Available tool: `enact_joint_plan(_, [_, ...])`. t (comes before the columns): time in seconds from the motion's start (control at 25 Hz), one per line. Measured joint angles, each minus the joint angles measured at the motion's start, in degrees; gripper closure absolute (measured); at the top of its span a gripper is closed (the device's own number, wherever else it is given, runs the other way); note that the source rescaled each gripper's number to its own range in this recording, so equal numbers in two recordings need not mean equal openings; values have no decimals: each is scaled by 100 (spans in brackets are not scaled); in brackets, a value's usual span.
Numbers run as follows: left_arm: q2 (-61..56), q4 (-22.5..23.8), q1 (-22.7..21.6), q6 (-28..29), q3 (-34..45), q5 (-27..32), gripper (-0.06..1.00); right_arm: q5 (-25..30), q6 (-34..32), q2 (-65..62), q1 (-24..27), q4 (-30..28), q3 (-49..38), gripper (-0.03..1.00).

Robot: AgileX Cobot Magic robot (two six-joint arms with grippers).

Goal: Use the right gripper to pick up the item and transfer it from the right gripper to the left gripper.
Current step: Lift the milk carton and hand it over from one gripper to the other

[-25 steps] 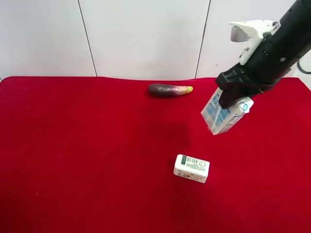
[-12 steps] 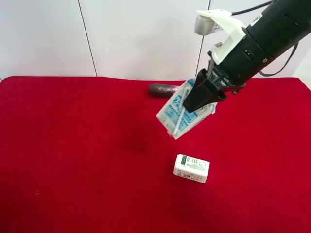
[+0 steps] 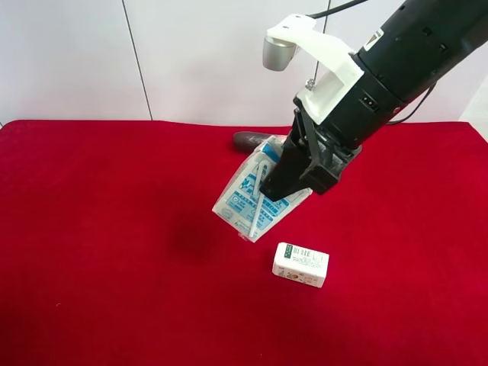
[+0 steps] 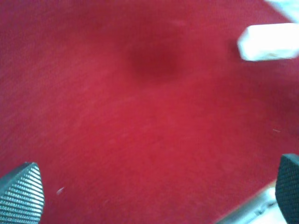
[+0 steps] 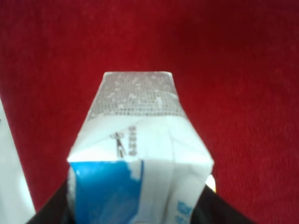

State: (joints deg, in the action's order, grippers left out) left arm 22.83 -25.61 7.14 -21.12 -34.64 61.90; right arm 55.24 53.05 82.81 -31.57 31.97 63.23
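Swung further toward the exterior high view's left, the right pincer [image 3: 284, 181] slants down, clamping the tilted carton [image 3: 242, 200]. The left pincer [image 4: 154, 186] gapes wide above the table [image 4: 93, 93].

My right gripper [image 3: 299, 174] clamps the tall white-and-blue carton [image 3: 245, 200], which is tilted in the air with its straw showing. My left gripper [image 4: 154, 192] hangs spread wide.

A table covered in red cloth [image 3: 91, 229] carries two loose things. A small white-green box [image 3: 300, 264] lies flat on the cloth toward the near edge. A purple eggplant [image 3: 250, 139] lies well beyond the box near the far edge by the white wall, only partly in sight.
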Motion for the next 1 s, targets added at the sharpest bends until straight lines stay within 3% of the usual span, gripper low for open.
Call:
enact_joint_plan(0.28, [1118, -143, 1082, -385, -788, 7, -6, 29, 373, 0, -30, 192, 0, 95])
enact_joint_plan(0.52, [2213, -148, 1826, -624, -1327, -13, -6, 147, 905, 0, -30, 731, 0, 95])
enact_joint_plan(0.72, [3054, -378, 1999, -1035, -1597, -152, -6, 268, 1427, 0, -30, 1072, 0, 95])
enact_joint_plan(1.0, [3866, -1461, 2019, -2327, -1722, -332, -6, 296, 1793, 0, -30, 1354, 0, 95])
